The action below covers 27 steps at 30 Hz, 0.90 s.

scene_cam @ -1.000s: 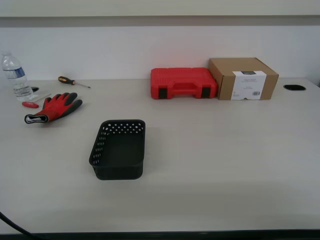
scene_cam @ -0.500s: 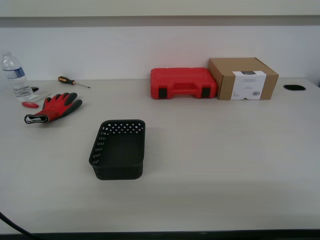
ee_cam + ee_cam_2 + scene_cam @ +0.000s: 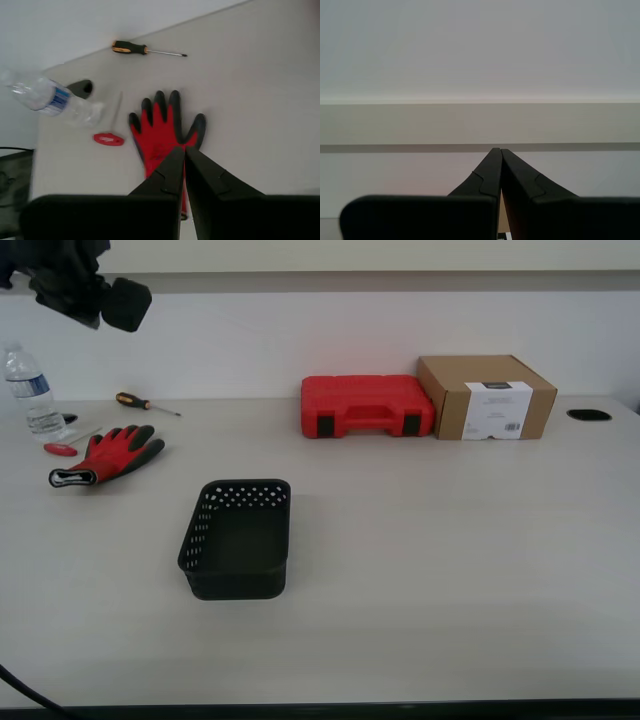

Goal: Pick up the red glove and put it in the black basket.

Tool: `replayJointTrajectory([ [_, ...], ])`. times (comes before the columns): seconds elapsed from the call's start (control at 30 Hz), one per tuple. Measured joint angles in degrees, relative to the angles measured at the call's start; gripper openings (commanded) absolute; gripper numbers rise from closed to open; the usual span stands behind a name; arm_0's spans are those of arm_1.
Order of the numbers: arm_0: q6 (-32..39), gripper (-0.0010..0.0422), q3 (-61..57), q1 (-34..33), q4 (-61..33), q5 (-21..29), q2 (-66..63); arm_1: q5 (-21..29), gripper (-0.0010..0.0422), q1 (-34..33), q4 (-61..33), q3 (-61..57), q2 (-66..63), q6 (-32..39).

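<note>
My first hand [image 3: 181,152], fingers pressed together and empty, hangs high above the red glove [image 3: 162,131], which lies flat on the surface [image 3: 450,540]. The black basket [image 3: 238,538] looks empty, so grasping and carrying remain. My second hand [image 3: 497,152] is also closed.

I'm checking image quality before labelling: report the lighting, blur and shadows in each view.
Exterior view: even, soft light, only faint shadows beside the black basket and red glove; sharp. First wrist view: the glove is clear, the water bottle smeared and soft. Second wrist view: flat, featureless wall behind my second gripper.
</note>
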Motion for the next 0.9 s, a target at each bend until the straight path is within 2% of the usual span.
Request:
replayJointTrajectory([
  [0.07,0.00,0.0000,0.00,-0.02,-0.04,0.00,0.00,4.48,0.0000,1.64,-0.31,2.51,3.85,-4.02],
  [0.13,0.00,0.0000,0.00,0.02,-0.11,-0.02,0.00,6.19,0.0000,3.17,-0.90,4.72,6.99,-6.27],
  [0.37,0.00,0.0000,0.00,-0.02,-0.13,-0.02,0.00,7.06,0.0000,7.87,-7.87,15.80,20.15,-4.96],
  [0.5,0.00,0.0000,0.00,0.02,-0.17,-0.02,0.00,9.66,0.0000,8.52,-12.07,21.38,28.39,-4.66],
  [0.63,0.00,0.0000,0.00,-0.04,-0.17,-0.02,0.00,9.33,0.0004,8.50,-15.10,27.36,35.87,-1.51],
  [0.77,0.00,0.0000,0.00,-0.07,-0.15,-0.02,0.00,8.68,0.0043,8.61,-17.09,32.26,40.15,-0.72],
  [0.9,0.00,0.0000,0.00,-0.07,-0.15,-0.02,0.00,7.78,0.0133,8.94,-19.37,37.75,43.60,-0.44],
])
